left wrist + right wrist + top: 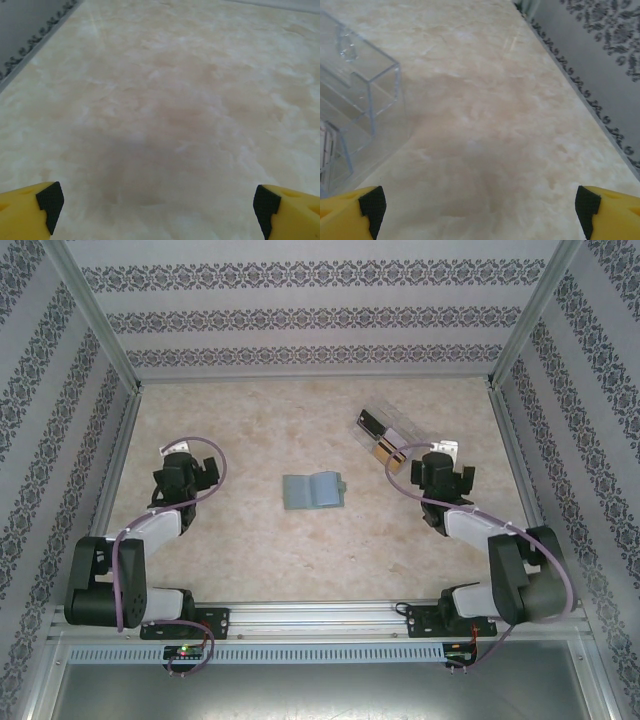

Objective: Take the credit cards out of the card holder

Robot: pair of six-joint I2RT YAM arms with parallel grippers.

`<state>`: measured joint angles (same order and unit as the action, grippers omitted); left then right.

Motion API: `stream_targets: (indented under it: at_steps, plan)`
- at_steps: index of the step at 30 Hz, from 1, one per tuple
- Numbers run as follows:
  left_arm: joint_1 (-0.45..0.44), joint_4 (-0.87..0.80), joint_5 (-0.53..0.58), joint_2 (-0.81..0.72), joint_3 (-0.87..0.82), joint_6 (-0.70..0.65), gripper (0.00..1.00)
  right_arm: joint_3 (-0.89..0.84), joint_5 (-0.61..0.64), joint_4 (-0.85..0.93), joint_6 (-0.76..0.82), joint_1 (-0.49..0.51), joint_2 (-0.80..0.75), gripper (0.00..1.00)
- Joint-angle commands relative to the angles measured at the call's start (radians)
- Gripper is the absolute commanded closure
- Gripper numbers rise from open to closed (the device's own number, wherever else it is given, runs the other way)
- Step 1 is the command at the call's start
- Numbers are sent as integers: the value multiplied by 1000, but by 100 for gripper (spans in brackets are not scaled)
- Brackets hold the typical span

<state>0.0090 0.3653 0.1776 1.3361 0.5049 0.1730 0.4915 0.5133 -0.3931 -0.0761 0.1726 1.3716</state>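
The card holder [313, 491] lies flat on the bench [250, 560]. Left of it, the left end effector [160, 200] gapes wide and empty. Right of it are the right end effector [480, 200], likewise wide and empty, and a clear box [355, 95].

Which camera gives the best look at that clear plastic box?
The top external view: the whole clear box lies there, beside the right gripper. The right wrist view catches a cropped part at its left edge.
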Motion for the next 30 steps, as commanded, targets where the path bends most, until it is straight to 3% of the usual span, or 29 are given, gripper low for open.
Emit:
stream_targets:
  at_steps: [1, 6, 12, 22, 30]
  plan:
    - [17, 183, -107, 0, -15, -106, 1, -11, -92, -201, 77, -18, 16, 2]
    - [18, 270, -195, -29, -81, -134, 1, -46, -238, -315, 77, -66, 47, 2]
    - [17, 354, -231, 35, -114, -148, 1, -76, -324, -401, 78, -91, 79, 2]
    - [20, 490, -237, 223, -104, -148, 1, -123, -378, -494, 76, -106, 95, 2]
    - [17, 478, -222, 223, -100, -147, 0, -120, -376, -513, 65, -114, 128, 2]
